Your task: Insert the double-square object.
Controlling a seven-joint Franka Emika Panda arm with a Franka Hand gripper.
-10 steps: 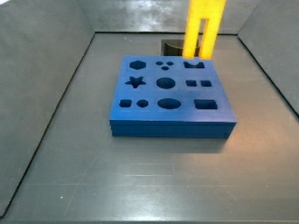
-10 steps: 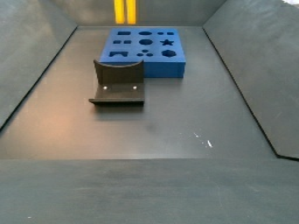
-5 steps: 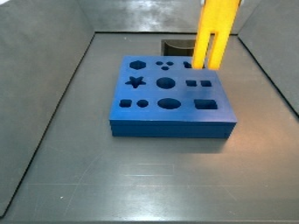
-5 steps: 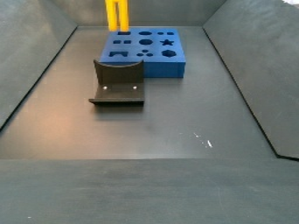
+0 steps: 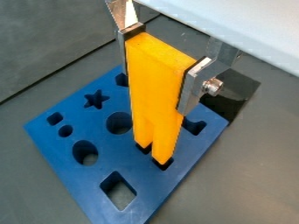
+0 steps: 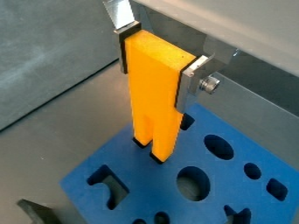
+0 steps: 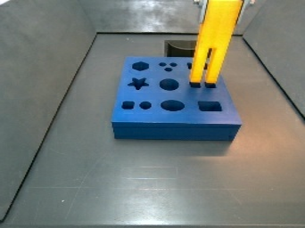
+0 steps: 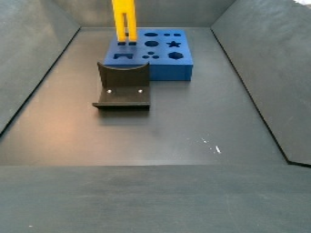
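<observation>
Gripper [image 5: 160,58] sits above the blue foam block with shaped holes [image 5: 82,179], silver finger plates [image 6: 195,73] clamped on the upper end of the tall bright yellow plastic double-square object [image 5: 156,96], which hangs upright, prongs down. In both wrist views the prong tips are at the block's top face by the two square holes; in a side view the yellow piece [image 7: 216,40] reaches the block [image 7: 174,100] near its right edge, depth of entry can't be told. Dark grey curved block [image 8: 123,86] stands on the floor just beside the blue block [image 8: 158,53], apart from the yellow piece [image 8: 124,20].
</observation>
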